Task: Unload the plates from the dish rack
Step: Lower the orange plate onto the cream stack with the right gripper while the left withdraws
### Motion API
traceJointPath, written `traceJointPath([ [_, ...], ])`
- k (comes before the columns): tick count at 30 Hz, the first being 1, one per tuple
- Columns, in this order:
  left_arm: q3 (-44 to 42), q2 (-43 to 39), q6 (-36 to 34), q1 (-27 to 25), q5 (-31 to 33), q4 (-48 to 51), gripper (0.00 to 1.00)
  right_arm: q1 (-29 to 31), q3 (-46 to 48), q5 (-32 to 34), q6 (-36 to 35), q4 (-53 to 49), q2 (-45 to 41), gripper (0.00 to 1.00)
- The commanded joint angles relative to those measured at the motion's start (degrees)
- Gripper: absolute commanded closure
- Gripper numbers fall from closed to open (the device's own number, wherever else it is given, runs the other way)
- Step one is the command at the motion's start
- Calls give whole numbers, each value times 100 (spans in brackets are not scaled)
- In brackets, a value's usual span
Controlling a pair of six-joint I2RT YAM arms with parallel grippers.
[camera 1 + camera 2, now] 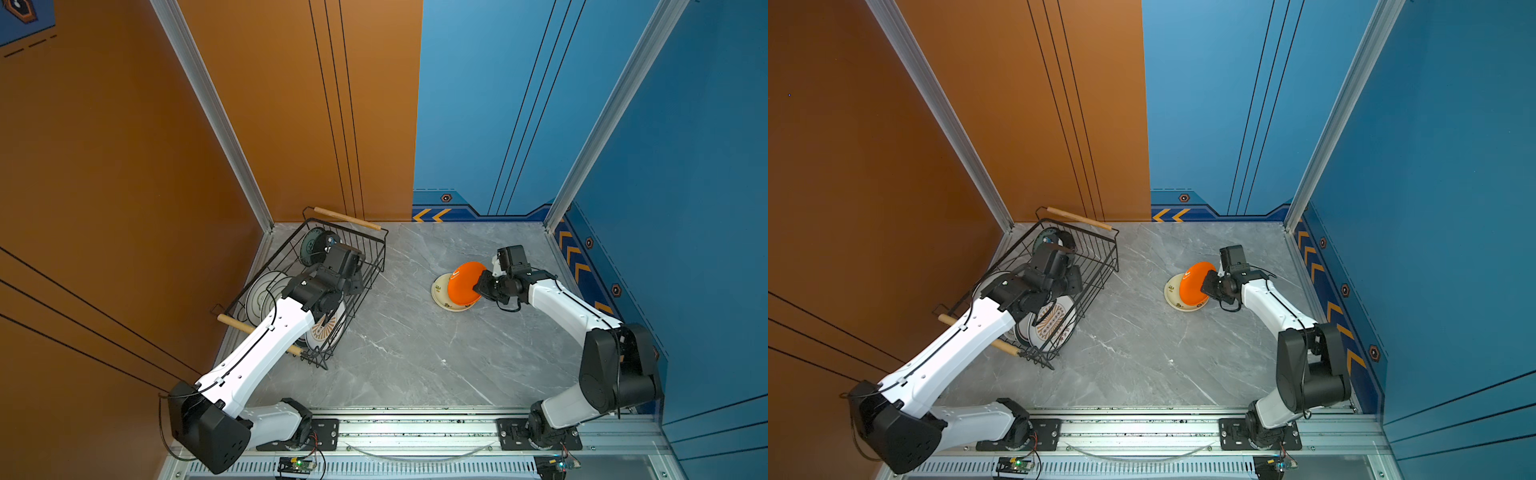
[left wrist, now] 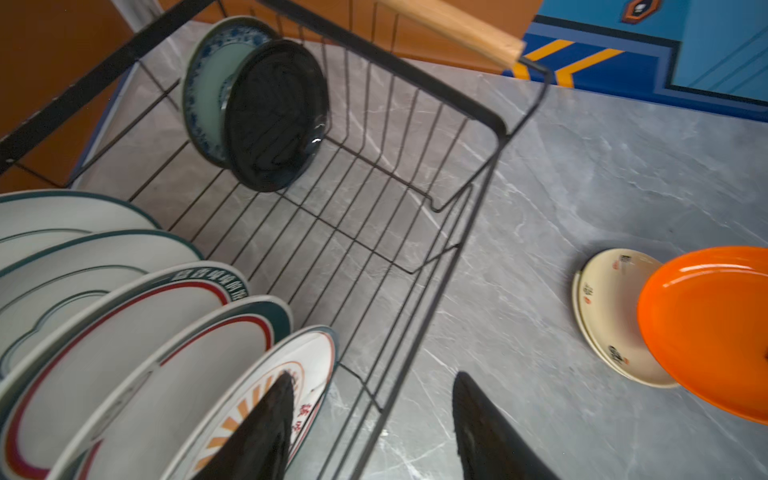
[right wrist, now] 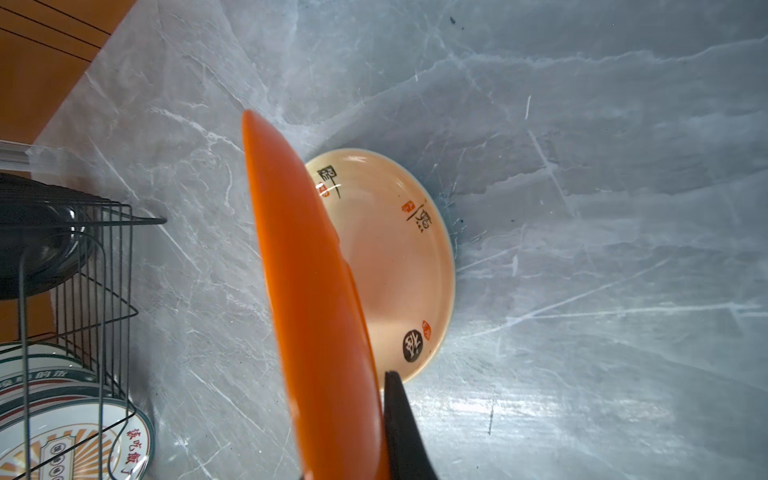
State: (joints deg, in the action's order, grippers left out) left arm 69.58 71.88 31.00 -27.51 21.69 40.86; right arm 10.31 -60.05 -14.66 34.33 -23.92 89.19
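Your left end effector point(image 2: 372, 378): fingers spread, nothing gripped; the side wall of the dish rack point(image 2: 478, 108) shows between them. Just beside one finger stands the sunburst plate point(image 2: 309, 353), nearest of five large white plates point(image 2: 137, 332) racked on edge. At the rack's far end, a black plate point(image 2: 274, 116) leans against a blue-patterned plate point(image 2: 205, 83).

Your right end effector point(image 1: 483, 284): pinching the orange plate point(image 3: 307, 291) by its rim, tilted. Just beyond it, the cream plate point(image 3: 399, 266) lies flat on the worktop point(image 3: 582, 166), outside the rack.
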Motion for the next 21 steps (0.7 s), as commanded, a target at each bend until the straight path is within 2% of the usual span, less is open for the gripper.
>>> traceJointPath([
  [1,-174,-153,-181,247,-71,229,38,40,-210,137,14,165,217,100],
  [9,-255,-346,-295,537,-185,229,37,53,-229,-185,287,532,694,100],
  [14,-287,-409,-362,680,-299,230,37,67,-287,-213,358,523,848,89],
  [16,-296,-437,-385,724,-340,234,37,85,-297,-200,360,481,885,81],
  [21,-321,-482,-425,813,-420,228,37,93,-254,-109,332,431,889,72],
])
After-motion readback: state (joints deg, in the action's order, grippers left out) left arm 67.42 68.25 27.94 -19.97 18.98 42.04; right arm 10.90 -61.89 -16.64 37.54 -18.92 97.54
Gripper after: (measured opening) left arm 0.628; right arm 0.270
